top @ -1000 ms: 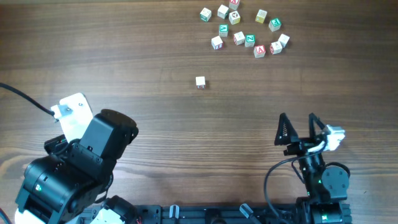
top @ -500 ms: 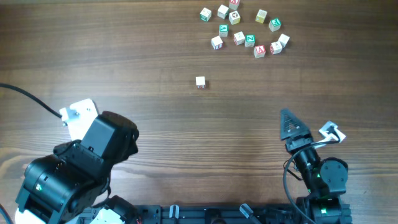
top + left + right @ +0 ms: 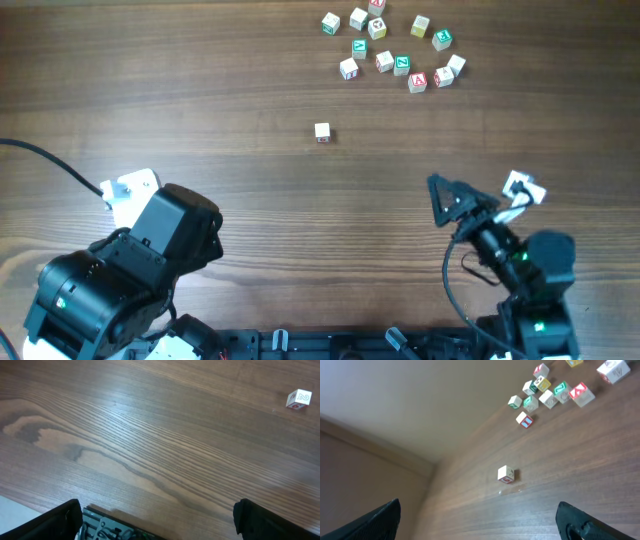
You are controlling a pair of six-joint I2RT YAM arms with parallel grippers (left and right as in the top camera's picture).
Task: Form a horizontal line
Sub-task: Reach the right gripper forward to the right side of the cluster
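Small pale wooden alphabet cubes (image 3: 384,61) sit clustered at the far side of the brown wooden table (image 3: 200,100), with one lone cube (image 3: 321,131) nearer the arms. No line is begun, I'd say. The left claw (image 3: 157,510) and right claw (image 3: 477,510) are spread and hold nothing. Next, one must reach out and pinch a cube.
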